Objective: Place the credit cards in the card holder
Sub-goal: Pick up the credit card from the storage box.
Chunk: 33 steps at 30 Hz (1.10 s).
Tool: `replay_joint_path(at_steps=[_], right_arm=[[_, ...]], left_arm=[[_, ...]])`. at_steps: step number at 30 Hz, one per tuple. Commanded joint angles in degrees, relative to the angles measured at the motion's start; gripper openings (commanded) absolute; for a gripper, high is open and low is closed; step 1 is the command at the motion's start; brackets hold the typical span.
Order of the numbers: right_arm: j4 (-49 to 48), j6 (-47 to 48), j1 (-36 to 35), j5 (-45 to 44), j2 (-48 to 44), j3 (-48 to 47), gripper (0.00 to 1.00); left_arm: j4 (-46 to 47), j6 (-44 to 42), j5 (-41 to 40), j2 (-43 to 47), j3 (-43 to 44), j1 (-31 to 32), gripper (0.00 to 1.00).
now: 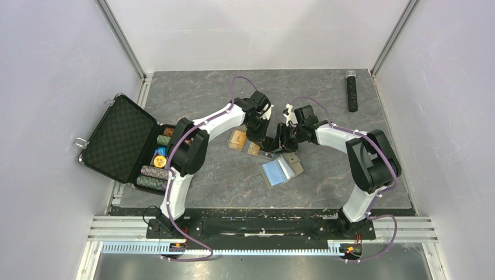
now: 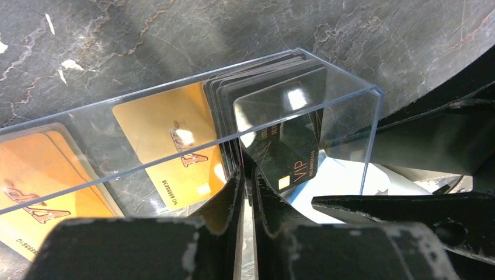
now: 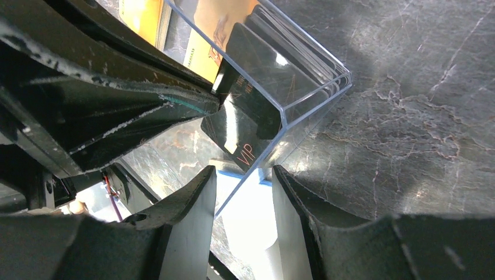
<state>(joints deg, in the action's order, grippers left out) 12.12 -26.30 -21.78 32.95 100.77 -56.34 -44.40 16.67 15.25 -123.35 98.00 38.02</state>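
Top view: both arms meet at ctr frame over the table (image 1: 204,186).

The left gripper (image 2: 245,178) is pinched down to a thin slit. In its wrist view the fingers close at the lower edge of a dark VIP card (image 2: 286,149). That card stands at the right end of the clear box (image 2: 344,131), in front of a stack of more dark cards (image 2: 262,73). The right wrist view agrees: the left fingertips meet on that card's edge, upper ctr of frame. We can't tell if the box wall is caught in the pinch too.

The right gripper (image 3: 242,175) is moderately open and holds nothing. The box's near corner edge runs down btwn its 2 fingers, nearer the finger at frame left.

2 orange-gold credit cards (image 1: 237,140) lie flat just left of ctr in the top view, beside the left wrist. In the left wrist view they show through the box wall at ctr-left and lower left. We can't tell whether they sit inside the box or beyond it.

The card holder (image 1: 282,169) lies open on the table w/ its light-blue inside up. It's just below and right of the grippers in the top view, apart from the orange cards.

An open poker-chip case (image 1: 119,138) sits at frame left, w/ chips showing in its tray. A black cylinder (image 1: 352,90) lies upper right.
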Motion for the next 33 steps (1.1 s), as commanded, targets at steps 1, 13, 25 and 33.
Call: replay_joint_path(at_steps=[1,13,25,33], right_arm=[[-1.10,0.90,-0.09,-0.25,-0.92,0.47,0.43],[-1.12,0.87,-0.10,-0.34,-1.02,0.50,0.43],[-1.11,0.91,-0.10,-0.43,-1.15,0.70,0.43],[-1.07,0.90,-0.11,-0.61,-1.61,0.79,0.43]], left_arm=[[-1.67,-3.05,-1.08,1.45,3.17,1.57,0.15],[-5.21,-5.25,-0.98,-1.57,7.37,2.54,0.14],[4.21,0.85,10.05,3.27,2.54,1.42,0.25],[3.27,1.35,10.06,0.74,1.92,0.50,0.22]])
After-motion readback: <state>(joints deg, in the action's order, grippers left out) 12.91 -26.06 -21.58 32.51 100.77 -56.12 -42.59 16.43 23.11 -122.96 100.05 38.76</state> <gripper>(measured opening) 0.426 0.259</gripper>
